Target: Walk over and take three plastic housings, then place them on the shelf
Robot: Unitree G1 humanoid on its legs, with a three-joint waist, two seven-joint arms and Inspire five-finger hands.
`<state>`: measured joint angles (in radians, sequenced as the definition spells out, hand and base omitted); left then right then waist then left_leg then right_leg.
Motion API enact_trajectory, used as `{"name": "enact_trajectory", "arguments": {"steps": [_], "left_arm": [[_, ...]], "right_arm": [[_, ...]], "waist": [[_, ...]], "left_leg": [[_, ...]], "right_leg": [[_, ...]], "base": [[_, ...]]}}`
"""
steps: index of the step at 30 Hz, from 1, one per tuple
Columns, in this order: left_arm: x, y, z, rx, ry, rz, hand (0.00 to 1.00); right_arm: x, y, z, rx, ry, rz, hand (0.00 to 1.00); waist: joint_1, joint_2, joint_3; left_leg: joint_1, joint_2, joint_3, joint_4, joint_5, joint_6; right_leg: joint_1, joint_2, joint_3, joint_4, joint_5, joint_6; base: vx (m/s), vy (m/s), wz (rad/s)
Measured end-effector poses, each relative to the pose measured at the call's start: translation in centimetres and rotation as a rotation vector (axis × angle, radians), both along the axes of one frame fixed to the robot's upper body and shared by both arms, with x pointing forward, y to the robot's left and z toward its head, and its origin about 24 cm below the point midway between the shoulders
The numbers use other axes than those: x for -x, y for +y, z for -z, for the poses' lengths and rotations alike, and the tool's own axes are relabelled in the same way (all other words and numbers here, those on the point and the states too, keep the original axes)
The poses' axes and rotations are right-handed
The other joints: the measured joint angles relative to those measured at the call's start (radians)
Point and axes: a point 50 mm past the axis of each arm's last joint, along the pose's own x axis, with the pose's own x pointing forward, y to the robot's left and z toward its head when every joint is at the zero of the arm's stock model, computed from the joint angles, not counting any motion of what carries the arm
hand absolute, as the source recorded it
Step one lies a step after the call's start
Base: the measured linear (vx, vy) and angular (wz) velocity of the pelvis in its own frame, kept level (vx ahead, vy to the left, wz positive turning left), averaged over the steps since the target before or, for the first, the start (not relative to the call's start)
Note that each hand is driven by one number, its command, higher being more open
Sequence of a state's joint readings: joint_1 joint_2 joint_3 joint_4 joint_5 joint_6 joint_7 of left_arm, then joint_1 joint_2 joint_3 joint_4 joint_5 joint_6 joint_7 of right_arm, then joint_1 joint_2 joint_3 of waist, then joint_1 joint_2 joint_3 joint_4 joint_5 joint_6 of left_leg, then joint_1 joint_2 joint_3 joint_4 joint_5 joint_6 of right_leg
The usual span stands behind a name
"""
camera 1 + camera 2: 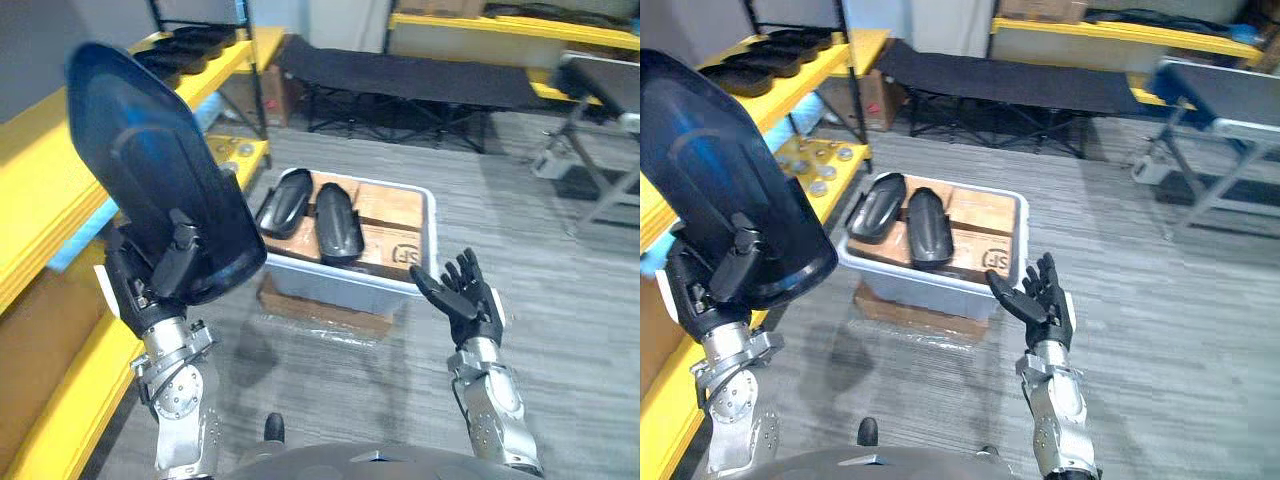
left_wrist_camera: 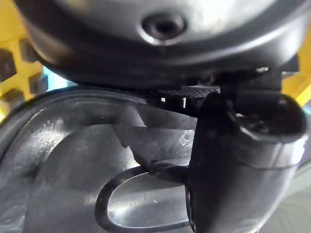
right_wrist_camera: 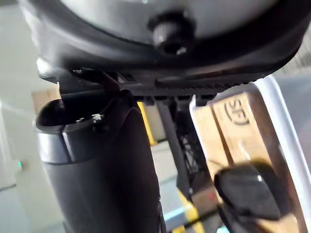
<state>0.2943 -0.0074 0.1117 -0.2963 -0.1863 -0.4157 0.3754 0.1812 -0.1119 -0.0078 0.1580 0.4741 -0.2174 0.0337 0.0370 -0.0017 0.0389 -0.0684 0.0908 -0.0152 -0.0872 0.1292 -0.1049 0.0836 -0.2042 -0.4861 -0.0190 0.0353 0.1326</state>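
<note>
Left hand (image 1: 152, 282): fingers curled round the lower edge of one black plastic housing (image 1: 150, 165), raised beside the yellow shelf (image 1: 30, 170). Right hand (image 1: 472, 305): fingers spread, empty, near the grey bin (image 1: 330, 285), where a second housing (image 1: 283, 203) and a third housing (image 1: 339, 222) lie side by side on cardboard (image 1: 390, 205).

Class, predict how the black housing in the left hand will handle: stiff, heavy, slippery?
Probably stiff: the housing keeps its shape gripped at one end by the left hand. Likely light: one hand holds it. Glossy surface, possibly slippery.
</note>
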Motion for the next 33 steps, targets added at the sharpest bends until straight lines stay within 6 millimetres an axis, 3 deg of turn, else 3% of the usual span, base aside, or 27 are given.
{"name": "enact_trajectory", "arguments": {"steps": [6,13,16,19,20,23,26,27,29,30,32,33], "left_arm": [[3.1,2.7,-1.3,-0.077,-0.018,-0.102,0.00],[4.1,3.6,-0.8,-0.021,-0.014,-0.071,0.00],[4.1,3.4,-0.7,-0.021,-0.009,-0.058,0.00],[3.8,3.2,-0.5,-0.024,0.018,-0.033,0.00],[3.6,3.1,-0.5,-0.027,0.019,-0.011,0.00],[3.3,2.8,-0.2,-0.022,0.029,0.021,0.00],[2.6,1.8,0.0,0.006,0.011,0.125,0.00],[2.0,1.2,0.0,-0.004,0.001,0.192,0.00],[0.5,0.0,-0.1,-0.045,-0.010,0.321,0.00],[-0.1,-0.6,-0.5,-0.090,-0.016,0.387,0.00],[-0.3,-1.0,-0.5,-0.101,-0.016,0.419,0.00],[-0.4,-1.1,-0.5,-0.100,-0.013,0.419,0.00]], "right_arm": [[-2.5,4.3,-1.6,0.074,-0.076,-0.237,1.00],[-4.5,4.9,-3.5,0.098,-0.163,-0.281,1.00],[-4.5,5.1,-3.5,0.098,-0.158,-0.311,1.00],[-4.5,4.8,-3.4,0.103,-0.149,-0.319,1.00],[-4.5,4.5,-3.4,0.113,-0.142,-0.314,1.00],[-4.5,4.3,-3.3,0.128,-0.132,-0.308,1.00],[-4.5,4.1,-3.3,0.140,-0.126,-0.288,1.00],[-4.5,3.9,-3.3,0.145,-0.121,-0.277,1.00],[-3.9,3.5,-3.3,0.143,-0.120,-0.245,1.00],[-3.5,3.3,-3.3,0.144,-0.126,-0.231,1.00],[-3.5,3.2,-3.5,0.145,-0.136,-0.228,1.00],[-3.6,3.3,-3.6,0.145,-0.147,-0.232,1.00]], "waist": [[0.102,0.003,0.004],[0.123,-0.027,0.025],[0.122,-0.026,0.027],[0.091,-0.015,0.044],[0.092,-0.015,0.047],[0.120,-0.015,0.075],[0.109,-0.004,0.097],[0.100,0.005,0.103],[0.078,0.010,0.112],[0.065,-0.016,0.111],[0.071,-0.022,0.112],[0.075,-0.015,0.117]], "left_leg": [[-0.032,-0.020,-0.098,0.002,0.015,0.003],[-0.031,-0.029,-0.127,-0.001,0.013,0.008],[-0.031,-0.026,-0.127,-0.002,0.013,0.012],[-0.045,-0.013,-0.047,-0.001,0.032,0.044],[-0.057,-0.009,-0.025,0.002,0.052,0.059],[-0.064,-0.026,-0.059,0.003,0.074,0.044],[-0.062,-0.062,-0.144,0.003,0.081,0.055],[-0.063,-0.068,-0.176,0.003,0.078,0.063],[-0.070,-0.071,-0.180,0.002,0.079,0.065],[-0.085,-0.086,-0.173,0.003,0.087,0.071],[-0.098,-0.091,-0.145,0.005,0.118,0.067],[-0.110,-0.089,-0.123,0.010,0.136,0.059]], "right_leg": [[0.033,0.000,-0.094,0.000,-0.019,0.006],[0.047,-0.008,-0.121,0.026,-0.046,0.002],[0.048,-0.008,-0.125,0.043,-0.061,0.005],[0.084,-0.008,-0.201,0.043,-0.071,0.010],[0.087,-0.008,-0.232,0.052,-0.073,0.014],[0.092,-0.028,-0.252,0.102,-0.102,0.019],[0.086,-0.067,-0.158,0.242,-0.164,-0.022],[0.070,-0.072,-0.066,0.316,-0.176,-0.040],[0.060,-0.060,0.047,0.385,-0.213,-0.041],[0.066,-0.053,0.073,0.381,-0.272,-0.049],[0.075,-0.054,0.078,0.349,-0.303,-0.019],[0.078,-0.051,0.079,0.319,-0.321,0.010]], "base": [[0.01,-0.024,0.51],[-0.02,-0.001,0.14],[-0.03,-0.027,0.07],[-0.04,-0.021,0.68],[0.00,0.011,0.82],[0.01,0.015,0.58],[-0.02,0.026,0.92],[-0.02,0.016,1.20],[-0.02,-0.025,1.36],[-0.01,-0.094,0.94],[-0.03,-0.092,0.29],[-0.11,-0.092,-0.34]]}}
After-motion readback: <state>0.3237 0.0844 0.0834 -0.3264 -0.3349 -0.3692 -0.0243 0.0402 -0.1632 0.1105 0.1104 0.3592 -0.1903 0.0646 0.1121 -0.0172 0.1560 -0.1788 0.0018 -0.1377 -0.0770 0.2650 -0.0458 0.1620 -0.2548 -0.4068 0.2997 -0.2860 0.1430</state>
